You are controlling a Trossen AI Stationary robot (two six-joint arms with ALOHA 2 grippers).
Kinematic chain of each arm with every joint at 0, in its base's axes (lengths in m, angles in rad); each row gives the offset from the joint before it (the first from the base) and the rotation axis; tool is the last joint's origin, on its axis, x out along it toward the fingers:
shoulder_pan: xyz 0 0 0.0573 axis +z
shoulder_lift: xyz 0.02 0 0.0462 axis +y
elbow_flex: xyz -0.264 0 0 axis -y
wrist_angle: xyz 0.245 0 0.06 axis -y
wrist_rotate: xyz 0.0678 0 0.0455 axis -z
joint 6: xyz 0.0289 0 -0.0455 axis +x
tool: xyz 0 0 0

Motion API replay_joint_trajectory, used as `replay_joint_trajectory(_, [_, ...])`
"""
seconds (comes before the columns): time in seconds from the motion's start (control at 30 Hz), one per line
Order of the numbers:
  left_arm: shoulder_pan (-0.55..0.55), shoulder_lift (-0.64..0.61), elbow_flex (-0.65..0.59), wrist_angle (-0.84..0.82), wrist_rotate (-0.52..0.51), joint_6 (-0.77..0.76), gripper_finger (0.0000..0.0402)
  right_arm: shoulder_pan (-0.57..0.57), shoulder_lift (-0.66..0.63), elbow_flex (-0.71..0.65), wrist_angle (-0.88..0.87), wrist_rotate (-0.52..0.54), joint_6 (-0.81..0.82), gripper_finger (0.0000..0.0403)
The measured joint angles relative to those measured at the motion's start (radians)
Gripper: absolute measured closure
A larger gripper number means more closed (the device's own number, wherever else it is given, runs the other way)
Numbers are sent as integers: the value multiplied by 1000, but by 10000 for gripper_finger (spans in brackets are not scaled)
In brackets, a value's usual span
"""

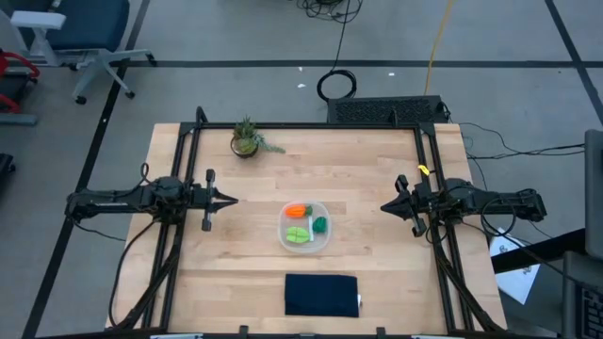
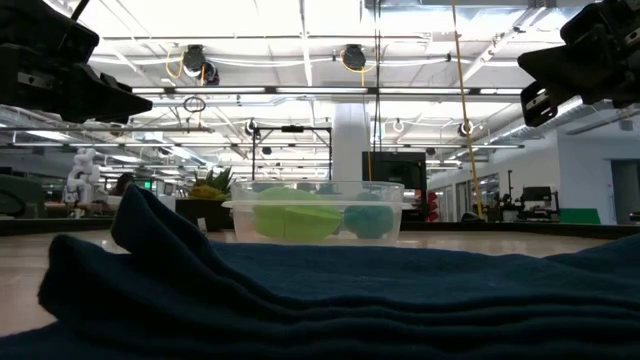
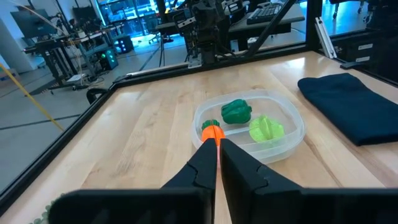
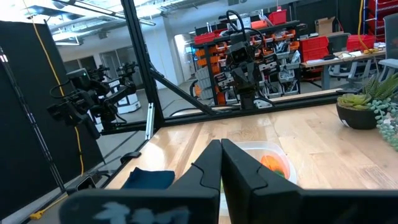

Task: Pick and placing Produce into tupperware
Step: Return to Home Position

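**Item 1. Tupperware** [image 1: 324, 244]: shallow clear plastic container, rounded-square, with translucent whitish walls and a thin lip. It stands flat near the middle of the table [image 1: 377, 169], which is pale wood with visible plank grain and a black metal frame.

**Item 2. Produce, three pieces, all inside the tupperware.**
- Carrot [image 1: 298, 210]: smooth orange toy with a green tip, lying on its side along the wall farthest from the pad.
- Dark green lump [image 1: 320, 224]: rounded and knobbly, against the wall on the right arm's side.
- Leafy piece [image 1: 298, 235]: plump, light green and ribbed, in the part nearest the pad.

**Item 3. Pad** [image 1: 321, 294]: dark navy cloth rectangle, soft and creased, lying near the tupperware on the table's front edge and not touching it.

**Item 4. Potted plant** [image 1: 247, 139]: spiky green succulent in a small dark round pot, at the far edge on the left arm's side.

**Item 5. Left gripper** [image 1: 231, 200]: the arm is stretched level over the table's left side and raised above the surface. It points inward at the tupperware, well apart from it. The fingers are pressed together and hold nothing.

**Item 6. Right gripper** [image 1: 384, 206]: a mirrored pose on the right side, level and raised, pointing inward. The fingers are together and empty, well clear of the tupperware.
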Motion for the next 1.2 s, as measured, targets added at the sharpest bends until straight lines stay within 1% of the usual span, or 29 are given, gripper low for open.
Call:
replay_joint_trajectory(0.37, [0, 0, 0, 0, 0, 0, 400, 0, 0, 0, 0, 0, 0, 403])
replay_joint_trajectory(0.63, [0, 0, 0, 0, 0, 0, 377, 0, 0, 0, 0, 0, 0, 403])
replay_joint_trajectory(0.77, [0, 0, 0, 0, 0, 0, 374, 0, 0, 0, 0, 0, 0, 403])
replay_joint_trajectory(1.2, [0, 0, 0, 0, 0, 0, 399, 0, 0, 0, 0, 0, 0, 403])
